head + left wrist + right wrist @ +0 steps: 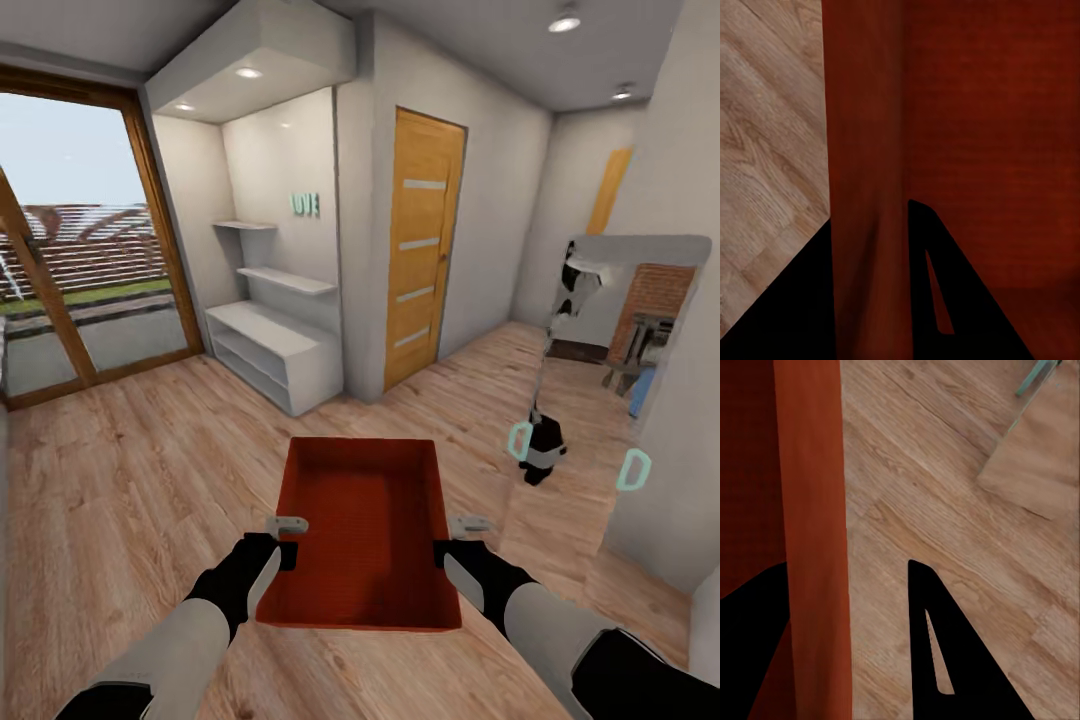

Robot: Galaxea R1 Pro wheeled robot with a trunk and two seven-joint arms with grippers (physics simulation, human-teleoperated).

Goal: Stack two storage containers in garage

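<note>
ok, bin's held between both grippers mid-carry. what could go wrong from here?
1. Each gripper, left and right, straddles only one thin side wall of the container; uneven arm motion could tilt it or pull it free.
2. The held container hides the wood floor just ahead.
3. The mirror panel stands close on the right.

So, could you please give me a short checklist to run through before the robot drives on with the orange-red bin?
1. Left gripper on the orange-red rectangular plastic bin: ok, its fingers straddle the left wall.
2. Right gripper on the bin: ok, its fingers straddle the right wall.
3. Bin level between the arms: ok in the head view.
4. Bin empty: ok, its bottom is bare.
5. Setting: not ok for placing; light wood-plank floor, not concrete.
6. Orange wood-panelled door ahead: shut; whether it leads to the garage, cannot tell.
</note>
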